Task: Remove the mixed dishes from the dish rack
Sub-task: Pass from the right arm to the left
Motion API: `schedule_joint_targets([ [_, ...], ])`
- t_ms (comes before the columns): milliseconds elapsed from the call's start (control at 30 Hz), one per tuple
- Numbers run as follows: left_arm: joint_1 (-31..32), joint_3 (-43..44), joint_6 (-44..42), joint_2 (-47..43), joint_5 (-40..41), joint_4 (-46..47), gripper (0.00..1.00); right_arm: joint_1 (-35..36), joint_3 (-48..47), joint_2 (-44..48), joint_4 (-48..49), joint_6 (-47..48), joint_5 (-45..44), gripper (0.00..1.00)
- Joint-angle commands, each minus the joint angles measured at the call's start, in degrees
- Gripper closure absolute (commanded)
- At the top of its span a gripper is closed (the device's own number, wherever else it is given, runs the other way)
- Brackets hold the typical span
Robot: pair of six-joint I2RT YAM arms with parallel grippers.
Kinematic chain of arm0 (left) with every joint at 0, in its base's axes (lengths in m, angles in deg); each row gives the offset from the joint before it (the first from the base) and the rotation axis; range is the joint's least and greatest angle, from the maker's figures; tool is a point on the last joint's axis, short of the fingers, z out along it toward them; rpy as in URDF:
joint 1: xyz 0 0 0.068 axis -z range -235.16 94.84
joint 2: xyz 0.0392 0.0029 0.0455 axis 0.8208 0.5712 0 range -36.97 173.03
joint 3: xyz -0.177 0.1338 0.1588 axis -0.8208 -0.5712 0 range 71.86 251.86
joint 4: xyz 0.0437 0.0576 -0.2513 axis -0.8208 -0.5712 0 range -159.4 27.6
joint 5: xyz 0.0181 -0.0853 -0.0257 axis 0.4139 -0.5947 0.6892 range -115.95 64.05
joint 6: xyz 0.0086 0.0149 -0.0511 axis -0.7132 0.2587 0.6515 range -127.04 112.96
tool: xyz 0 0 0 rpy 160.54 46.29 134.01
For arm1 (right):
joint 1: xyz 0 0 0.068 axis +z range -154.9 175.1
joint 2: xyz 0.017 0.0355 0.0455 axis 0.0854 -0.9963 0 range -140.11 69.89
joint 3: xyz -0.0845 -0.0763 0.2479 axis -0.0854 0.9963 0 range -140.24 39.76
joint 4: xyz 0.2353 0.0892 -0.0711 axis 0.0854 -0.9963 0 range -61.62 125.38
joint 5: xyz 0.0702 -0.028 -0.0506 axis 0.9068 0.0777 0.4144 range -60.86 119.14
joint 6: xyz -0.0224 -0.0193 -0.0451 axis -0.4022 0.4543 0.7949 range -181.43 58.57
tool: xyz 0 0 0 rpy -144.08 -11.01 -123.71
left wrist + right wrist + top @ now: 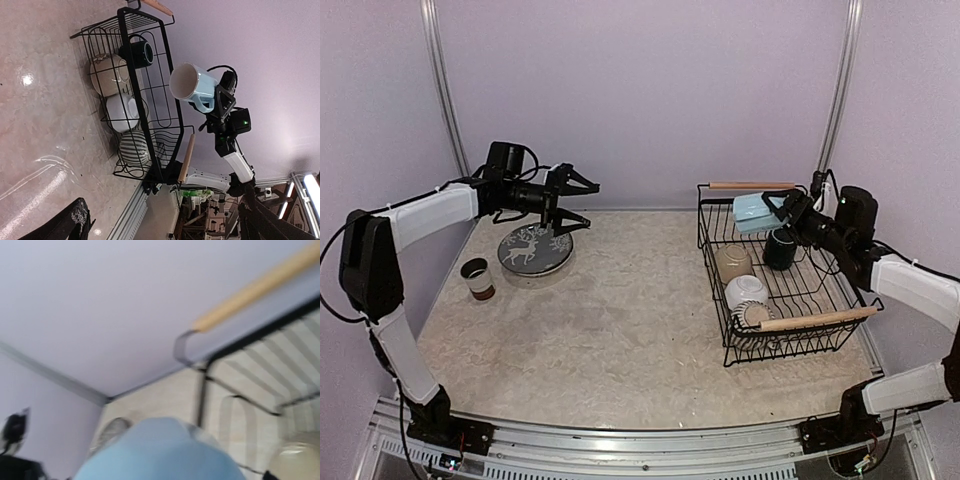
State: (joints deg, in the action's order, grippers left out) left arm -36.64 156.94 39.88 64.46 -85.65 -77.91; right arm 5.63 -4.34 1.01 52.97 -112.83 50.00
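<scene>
cup [477,278]: upright near the left edge of the desk [620,340], mouth up; it is out of the rack, within the left arm's reach.
plate [534,250]: flat toward the far-left corner, just beside the cup, deer pattern up; also unloaded.
left end effector [584,205]: hovers over the plate's far rim, fingers spread wide and carrying nothing, so it seems free for another dish.
rack [800,345]: along the right edge, with a wooden handle [752,185] at its far end and another at its near end.
tan bowl [733,262], white bowl [747,292], striped dish [753,318]: a row down the rack's left side toward the near edge, propped against the wires as if to drain; not yet unloaded.
blue mug [752,212]: raised above the rack's far-left corner, tipped on its side with its mouth toward the left edge; it is clear of the wires, so it should travel out without snagging.
green mug [780,248]: in the rack's far part, below the raised arm.
right end effector [782,212]: clamped on the blue mug at its base end, across the wide body; its own wrist view is too blurred to confirm.
</scene>
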Motion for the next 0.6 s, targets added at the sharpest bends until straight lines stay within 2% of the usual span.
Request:
schedule_joint_targets([
  [0, 2.3, -2.4, 8.4, 0.7, -8.5, 12.7, 0.01, 6.4, -2.0, -0.7, 14.1, -2.0, 2.2, 1.00],
  [133, 3.7, -4.5, 13.8, 1.8, -10.7, 21.0, 0.01, 12.5, -4.6, -4.9, 17.2, -2.5, -0.6, 1.00],
  [367, 4.2, -8.1, 27.8, 4.0, -14.8, 39.2, 0.09, 22.0, -10.7, -17.3, 26.7, -4.2, -0.8, 1.00],
  [567, 5.1, -9.3, 35.0, 6.1, -16.0, 48.7, 0.17, 27.0, -15.3, -24.7, 32.1, -4.6, -1.0, 1.00],
])
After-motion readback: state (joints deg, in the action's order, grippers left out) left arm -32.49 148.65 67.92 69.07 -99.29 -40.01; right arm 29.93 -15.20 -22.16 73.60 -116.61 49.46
